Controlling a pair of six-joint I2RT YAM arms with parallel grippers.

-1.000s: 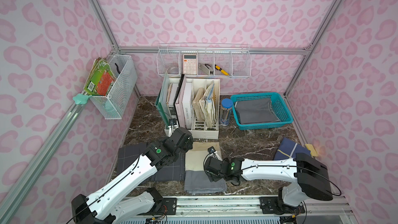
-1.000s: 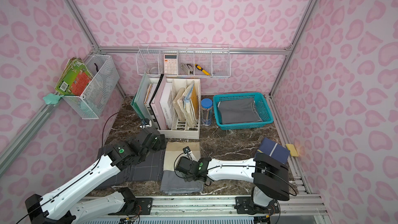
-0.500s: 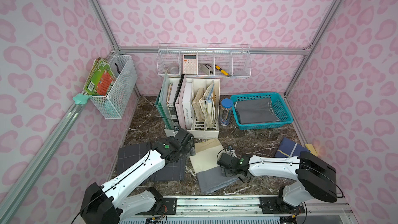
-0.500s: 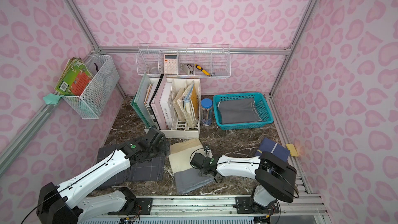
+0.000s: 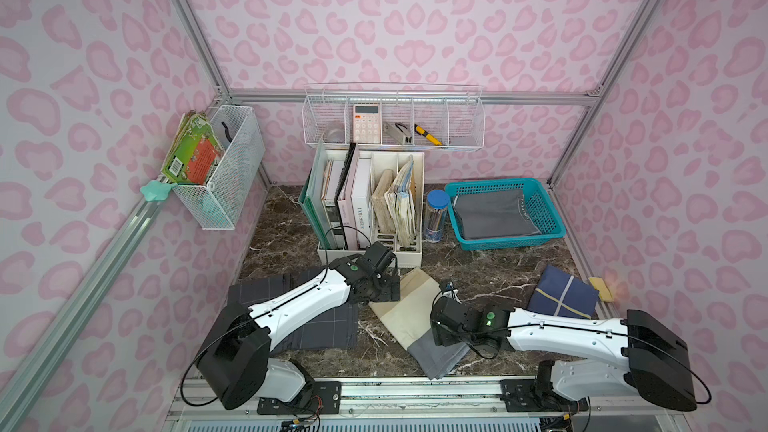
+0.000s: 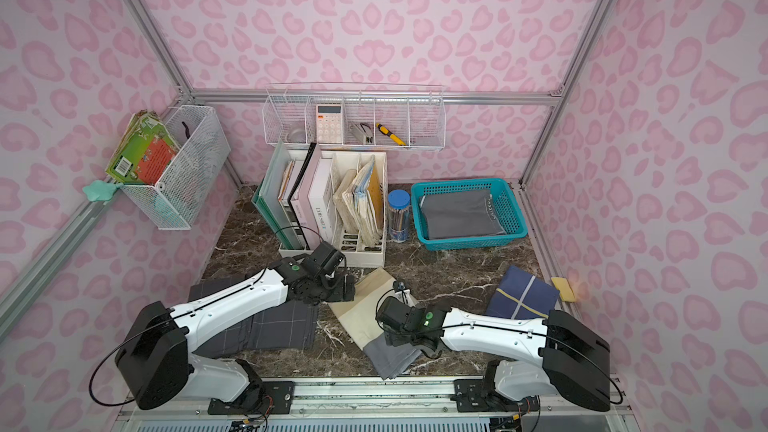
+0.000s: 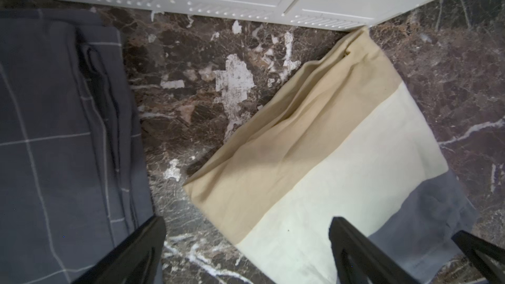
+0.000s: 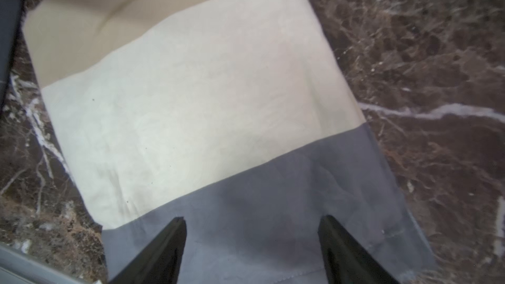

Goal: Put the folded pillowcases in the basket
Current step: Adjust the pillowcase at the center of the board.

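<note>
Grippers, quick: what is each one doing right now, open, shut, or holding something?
Left gripper: open, holding nothing.
Right gripper: open over the grey end of the pillowcase, gripping nothing.

Books (image 5: 360, 209) fill a white organizer (image 5: 410, 258) beside a pencil jar (image 5: 435, 218).

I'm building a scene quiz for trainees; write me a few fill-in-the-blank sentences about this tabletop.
The teal basket already holds a folded ___ cloth. The tan, cream and grey pillowcase lies on the ___ tabletop. The jar beside the basket has a ___ lid.
Missing words: grey; marble; blue.
</note>
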